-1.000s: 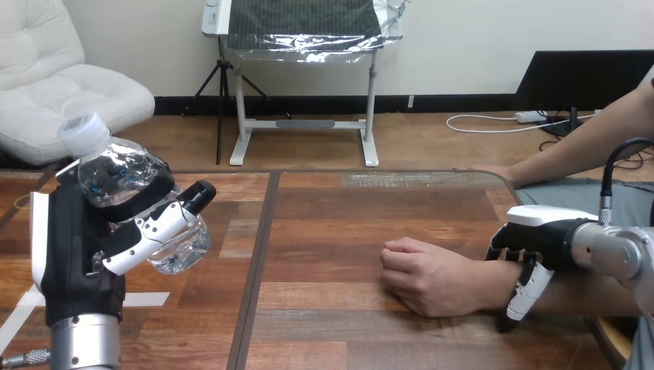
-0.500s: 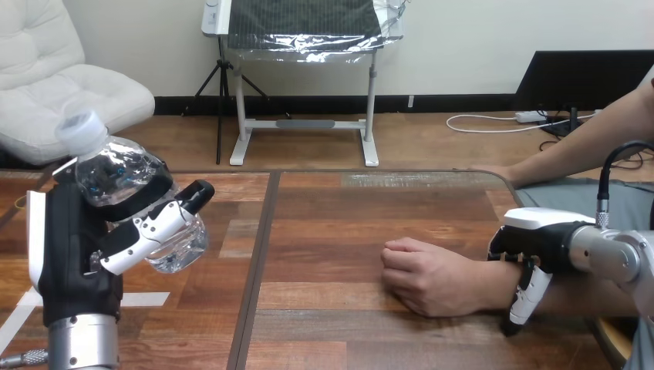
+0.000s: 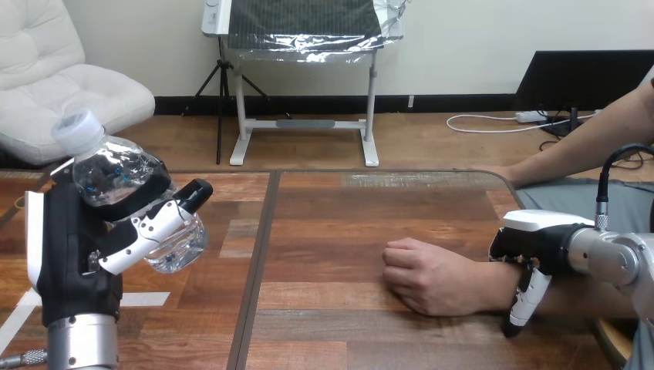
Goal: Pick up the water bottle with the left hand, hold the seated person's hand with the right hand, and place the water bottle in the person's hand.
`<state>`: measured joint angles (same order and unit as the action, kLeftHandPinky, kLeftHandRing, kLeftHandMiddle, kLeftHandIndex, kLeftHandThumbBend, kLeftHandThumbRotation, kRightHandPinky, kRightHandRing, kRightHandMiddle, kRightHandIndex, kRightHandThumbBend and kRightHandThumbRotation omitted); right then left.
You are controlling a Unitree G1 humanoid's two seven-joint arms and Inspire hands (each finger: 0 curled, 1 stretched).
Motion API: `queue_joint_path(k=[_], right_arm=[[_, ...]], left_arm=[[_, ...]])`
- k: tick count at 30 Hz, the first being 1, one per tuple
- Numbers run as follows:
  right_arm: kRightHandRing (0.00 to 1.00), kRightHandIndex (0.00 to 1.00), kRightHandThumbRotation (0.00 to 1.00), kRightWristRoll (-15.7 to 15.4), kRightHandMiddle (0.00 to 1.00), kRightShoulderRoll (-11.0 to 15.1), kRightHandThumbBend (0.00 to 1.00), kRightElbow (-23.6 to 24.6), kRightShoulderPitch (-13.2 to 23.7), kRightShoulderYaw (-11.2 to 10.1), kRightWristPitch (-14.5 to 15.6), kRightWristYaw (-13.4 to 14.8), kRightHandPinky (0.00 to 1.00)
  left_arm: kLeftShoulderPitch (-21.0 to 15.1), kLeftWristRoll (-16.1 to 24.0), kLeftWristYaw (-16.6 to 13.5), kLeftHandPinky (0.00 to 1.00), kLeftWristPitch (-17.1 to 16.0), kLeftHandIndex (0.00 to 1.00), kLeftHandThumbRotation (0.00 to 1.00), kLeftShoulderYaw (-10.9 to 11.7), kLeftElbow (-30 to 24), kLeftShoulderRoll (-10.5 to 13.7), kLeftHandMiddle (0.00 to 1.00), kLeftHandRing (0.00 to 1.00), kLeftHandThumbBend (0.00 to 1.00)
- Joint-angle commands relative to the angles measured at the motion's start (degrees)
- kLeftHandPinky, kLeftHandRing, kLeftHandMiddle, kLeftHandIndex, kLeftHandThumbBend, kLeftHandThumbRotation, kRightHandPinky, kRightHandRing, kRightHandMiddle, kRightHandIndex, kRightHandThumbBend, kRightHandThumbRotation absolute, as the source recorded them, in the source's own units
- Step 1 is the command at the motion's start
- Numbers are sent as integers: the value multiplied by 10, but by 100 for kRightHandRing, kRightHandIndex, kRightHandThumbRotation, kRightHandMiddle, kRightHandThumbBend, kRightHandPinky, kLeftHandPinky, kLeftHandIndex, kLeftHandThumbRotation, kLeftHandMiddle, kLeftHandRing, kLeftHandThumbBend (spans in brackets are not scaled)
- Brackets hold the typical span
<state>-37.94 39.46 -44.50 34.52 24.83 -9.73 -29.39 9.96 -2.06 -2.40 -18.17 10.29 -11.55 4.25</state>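
My left hand (image 3: 73,254) is raised above the table's left side, its fingers and thumb curled round a clear water bottle (image 3: 131,193) with a white cap. The bottle tilts with its cap up and to the left. The person's hand (image 3: 428,277) rests as a loose fist on the wooden table (image 3: 332,231), right of centre, knuckles toward the left. My right hand (image 3: 532,247) sits over the person's wrist at the right, its thumb reaching down the near side of the wrist.
The person's other arm (image 3: 571,146) lies along the table's far right corner. A dark seam (image 3: 258,262) runs front to back between the two table halves. White tape marks (image 3: 146,299) lie on the left half below the bottle.
My left hand with the bottle has barely moved. My right hand has settled a little lower on the person's wrist, and the fist has barely shifted.
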Motion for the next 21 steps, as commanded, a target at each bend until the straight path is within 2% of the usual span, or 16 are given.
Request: queue_joint_path(k=[1, 7, 14, 21], right_arm=[[45, 48, 0, -1, 52, -29, 90, -31, -52, 28, -9, -5, 34], [41, 46, 0, -12, 49, -28, 91, -31, -53, 34, -7, 8, 30], [36, 42, 0, -39, 45, -23, 91, -22, -57, 48, -9, 44, 25], [32, 39, 0, -41, 42, -23, 91, -23, -62, 49, -12, 72, 22]], left_arm=[[-41, -6, -1, 18, -14, 35, 0, 4, -38, 3, 30, 24, 55], [-40, -8, -2, 18, -10, 35, 0, 3, -42, 1, 30, 24, 55], [-39, -10, -2, 18, -10, 35, 0, 3, -42, 1, 30, 24, 55], [-39, -7, -3, 18, -11, 35, 0, 3, -42, 2, 30, 24, 55]])
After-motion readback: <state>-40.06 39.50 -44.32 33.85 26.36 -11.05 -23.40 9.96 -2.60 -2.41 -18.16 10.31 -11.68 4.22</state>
